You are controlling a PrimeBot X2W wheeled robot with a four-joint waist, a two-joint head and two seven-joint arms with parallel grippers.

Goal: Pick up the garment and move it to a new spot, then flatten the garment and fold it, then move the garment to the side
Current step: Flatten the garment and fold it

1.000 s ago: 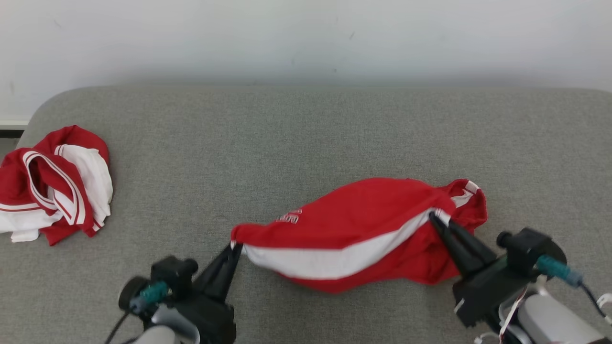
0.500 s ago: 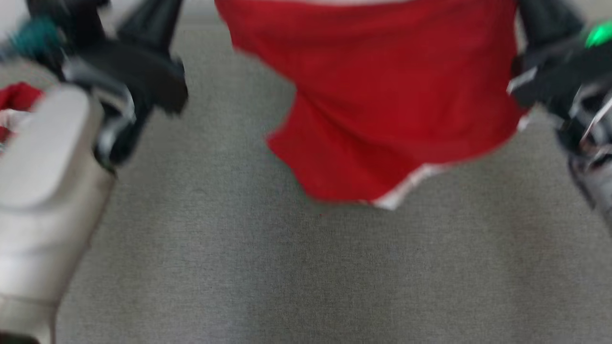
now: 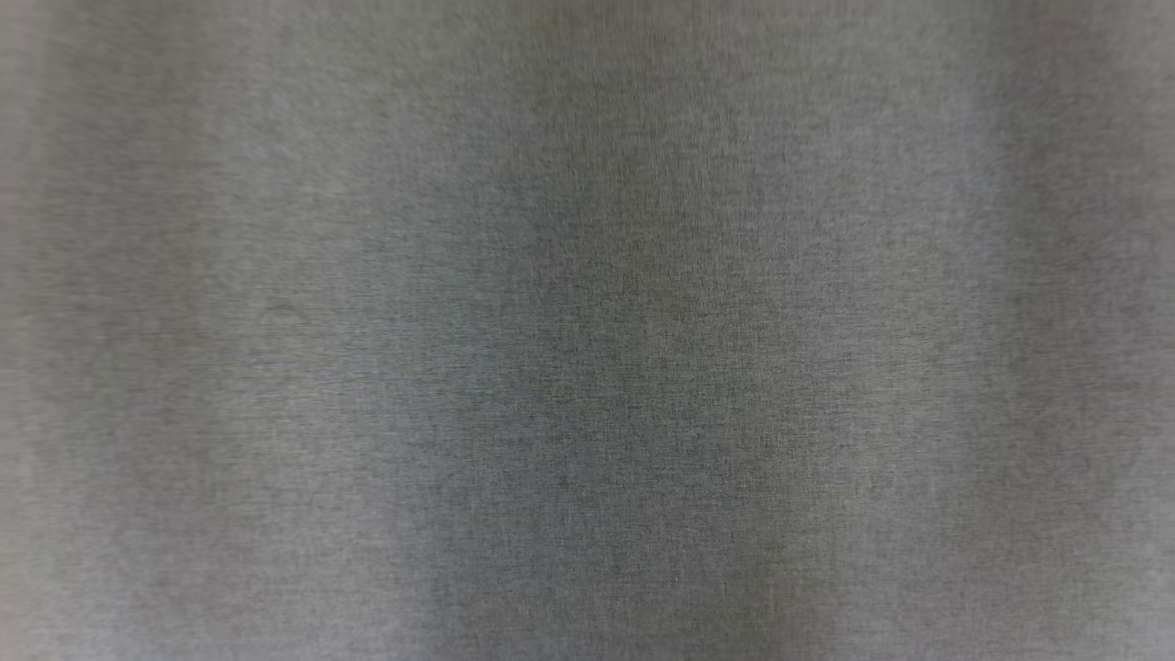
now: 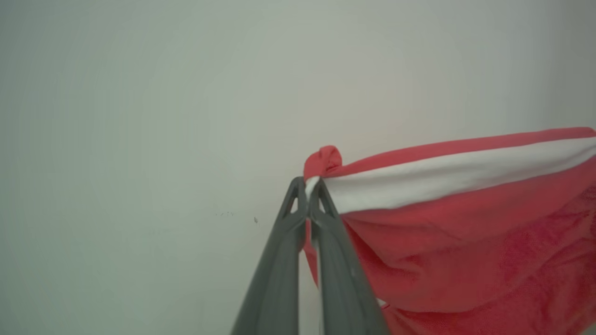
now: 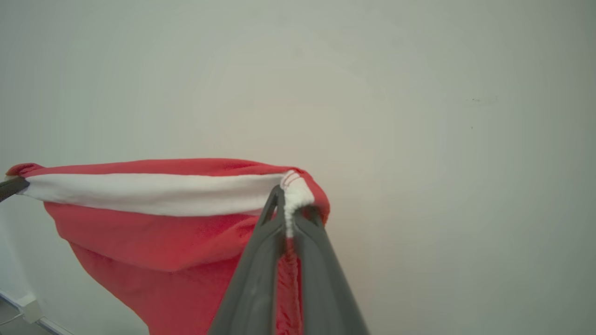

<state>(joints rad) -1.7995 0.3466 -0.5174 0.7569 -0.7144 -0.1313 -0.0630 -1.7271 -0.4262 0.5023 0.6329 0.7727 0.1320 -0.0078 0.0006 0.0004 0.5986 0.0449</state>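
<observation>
Left claw (image 4: 308, 183) and right claw (image 5: 289, 199) each clamp the garment (image 4: 465, 223) before a pale wall (image 4: 139, 116).

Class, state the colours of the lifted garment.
The garment is red with a white band along its held edge; clearest in the right wrist view.

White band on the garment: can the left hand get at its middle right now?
Probably not. The left hand is shut on one end of the white band, the right hand on the other, with the garment hanging between them; freeing it would drop that end.
</observation>
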